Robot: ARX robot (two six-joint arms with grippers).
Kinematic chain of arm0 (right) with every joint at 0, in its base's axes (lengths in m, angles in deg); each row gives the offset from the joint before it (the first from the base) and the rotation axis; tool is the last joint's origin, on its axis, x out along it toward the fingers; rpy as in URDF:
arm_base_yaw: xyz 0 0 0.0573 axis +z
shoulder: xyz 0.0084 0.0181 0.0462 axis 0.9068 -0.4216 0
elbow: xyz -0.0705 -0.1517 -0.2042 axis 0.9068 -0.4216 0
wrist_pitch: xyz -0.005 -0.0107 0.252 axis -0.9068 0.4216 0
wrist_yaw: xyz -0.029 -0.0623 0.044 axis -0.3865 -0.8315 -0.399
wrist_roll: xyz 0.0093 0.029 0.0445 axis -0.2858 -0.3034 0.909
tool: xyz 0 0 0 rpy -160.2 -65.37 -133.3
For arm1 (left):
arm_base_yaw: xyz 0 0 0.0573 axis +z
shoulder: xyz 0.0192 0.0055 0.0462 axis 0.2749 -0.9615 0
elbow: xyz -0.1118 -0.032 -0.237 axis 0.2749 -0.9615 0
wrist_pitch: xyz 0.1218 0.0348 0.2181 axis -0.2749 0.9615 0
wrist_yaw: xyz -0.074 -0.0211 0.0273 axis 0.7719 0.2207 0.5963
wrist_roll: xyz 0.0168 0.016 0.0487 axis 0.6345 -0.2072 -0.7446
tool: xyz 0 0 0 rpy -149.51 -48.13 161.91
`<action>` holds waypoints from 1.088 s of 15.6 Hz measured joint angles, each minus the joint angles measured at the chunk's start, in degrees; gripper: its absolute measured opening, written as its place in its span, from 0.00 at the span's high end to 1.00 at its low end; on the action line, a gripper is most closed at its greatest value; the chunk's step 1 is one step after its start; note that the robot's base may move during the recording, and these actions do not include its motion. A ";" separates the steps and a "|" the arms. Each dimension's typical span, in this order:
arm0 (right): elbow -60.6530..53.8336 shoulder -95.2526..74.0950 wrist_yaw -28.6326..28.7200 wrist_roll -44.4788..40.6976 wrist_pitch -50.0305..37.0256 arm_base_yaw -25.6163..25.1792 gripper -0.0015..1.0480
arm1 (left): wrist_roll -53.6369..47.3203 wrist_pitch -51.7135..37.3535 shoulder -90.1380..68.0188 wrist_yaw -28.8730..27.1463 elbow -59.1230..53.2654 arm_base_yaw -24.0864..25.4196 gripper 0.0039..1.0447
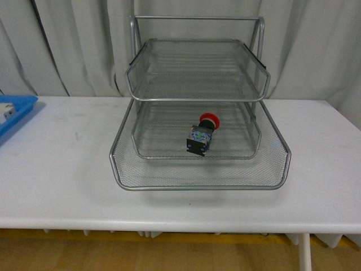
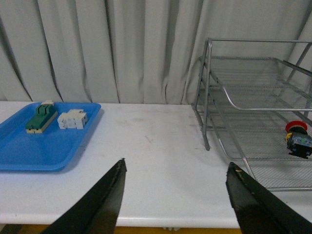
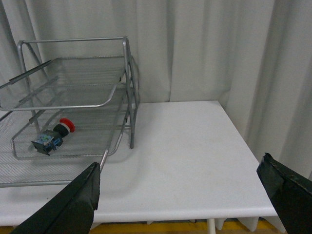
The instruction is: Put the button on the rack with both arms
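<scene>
Button [image 1: 203, 134] and pincers: touched by neither, well apart from both.
Left pincer [image 2: 176, 165]: about half open, nothing between its two black fingers [image 2: 105, 200], hanging over bare worktop.
Right pincer [image 3: 180, 163]: spread wide, nothing held, over the worktop beside the rack's right side.
Button from the left pincer: ahead and off toward the robot's right, inside the rack.
Button from the right pincer: ahead and off toward the robot's left, inside the rack.
Button place: bottom tray of the rack, near that tray's front wall, lying on its side; in the front view the red cap points to about 1 o'clock and the dark body to about 7 o'clock.
Rack [image 1: 197, 187]: two silver mesh tiers, lowest tray drawn forward, standing mid-worktop.
Worktop [image 1: 67, 180]: white, with a pale curtain [image 1: 67, 45] behind.
Blue tray [image 2: 29, 151]: at 9 o'clock on the worktop in the front view, carrying a green-and-beige block [image 2: 40, 118] and, just beside it, a white block [image 2: 72, 119].
</scene>
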 joint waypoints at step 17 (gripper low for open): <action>46.66 -87.47 8.46 18.01 -11.87 21.75 0.35 | -0.02 0.00 0.00 0.00 0.00 0.00 0.06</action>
